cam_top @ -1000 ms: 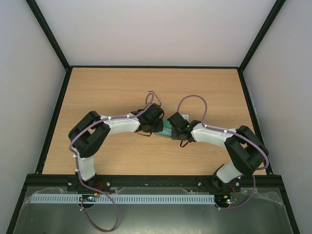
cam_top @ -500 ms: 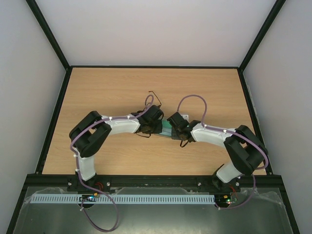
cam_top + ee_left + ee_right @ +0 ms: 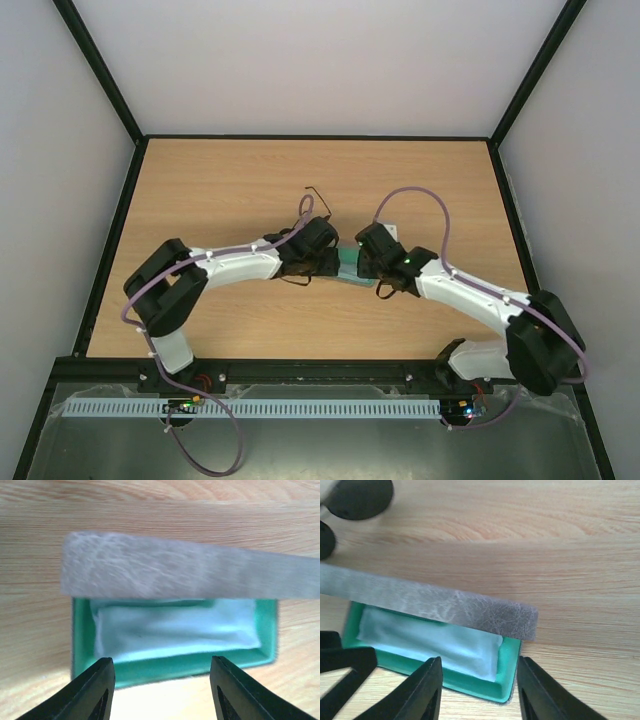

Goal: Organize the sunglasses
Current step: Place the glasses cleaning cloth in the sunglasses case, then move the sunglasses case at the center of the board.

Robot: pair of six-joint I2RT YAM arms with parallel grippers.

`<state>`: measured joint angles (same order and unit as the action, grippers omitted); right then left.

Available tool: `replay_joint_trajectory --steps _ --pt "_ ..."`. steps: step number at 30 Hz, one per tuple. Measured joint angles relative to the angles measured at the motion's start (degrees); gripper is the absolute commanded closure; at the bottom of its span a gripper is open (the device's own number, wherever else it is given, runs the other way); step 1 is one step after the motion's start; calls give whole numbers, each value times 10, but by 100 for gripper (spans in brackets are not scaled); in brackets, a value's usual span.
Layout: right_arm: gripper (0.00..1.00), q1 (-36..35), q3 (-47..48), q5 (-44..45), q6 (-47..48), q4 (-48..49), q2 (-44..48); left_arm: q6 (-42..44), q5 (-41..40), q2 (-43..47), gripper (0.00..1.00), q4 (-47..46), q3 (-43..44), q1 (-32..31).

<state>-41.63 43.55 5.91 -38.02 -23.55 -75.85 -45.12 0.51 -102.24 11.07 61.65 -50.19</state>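
Left gripper [image 3: 161, 682] and right gripper [image 3: 479, 687] hanging spread wide over the open case [image 3: 175, 669], blurred lid [image 3: 165, 572] partly hiding the cloth [image 3: 175, 630] inside, sunglasses [image 3: 316, 194] lying on the table beyond the left wrist, mostly hidden

Grey lid [image 3: 175, 572], seemingly half-raised, overhangs the case [image 3: 175, 667]; left hand [image 3: 162, 680] faces unblocked near side.

No readable text, labels, brands, numbers or signs in any view. Case [image 3: 170, 572] between the fingers: plain grey lid, plain green lining. Table [image 3: 220, 190]: bare wood grain, unmarked.
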Motion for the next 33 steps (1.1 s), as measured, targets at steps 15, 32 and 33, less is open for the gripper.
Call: replay_joint_trajectory --steps 15,32,33 --pt "1 0 21 -20 7 -40 99 -7 -25 218 1 59 -56 17" --pt "18 13 154 -56 46 -39 -50 17 -4 347 1 89 -211 168" --pt "18 12 159 -73 49 -36 -61 17 -3 351 1 89 -216 169"
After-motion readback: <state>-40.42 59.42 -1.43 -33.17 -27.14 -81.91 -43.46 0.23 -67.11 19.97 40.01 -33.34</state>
